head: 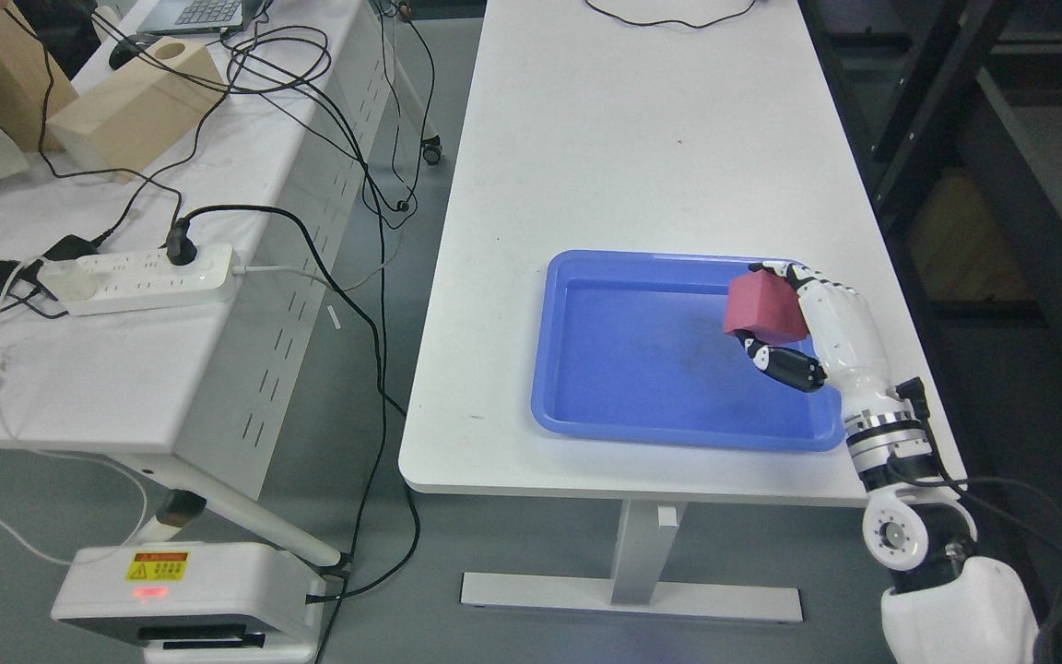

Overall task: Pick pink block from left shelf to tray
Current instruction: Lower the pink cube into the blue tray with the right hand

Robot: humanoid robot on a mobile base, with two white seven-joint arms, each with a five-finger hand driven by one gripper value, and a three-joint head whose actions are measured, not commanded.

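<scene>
A pink block point(761, 306) is held in my right hand point(803, 323), whose white and black fingers are curled around it. The hand holds the block over the right part of the blue tray point(642, 350), which lies on the white table point(642, 157). I cannot tell whether the block touches the tray floor. My right arm comes in from the lower right. My left arm does not show. No shelf with blocks shows on the left.
A second white table point(79, 350) at left carries a power strip point(139, 278), cables, cardboard boxes point(130, 111) and a laptop. A dark rack point(1001, 184) stands at right. A white machine base point(190, 599) sits on the floor at lower left.
</scene>
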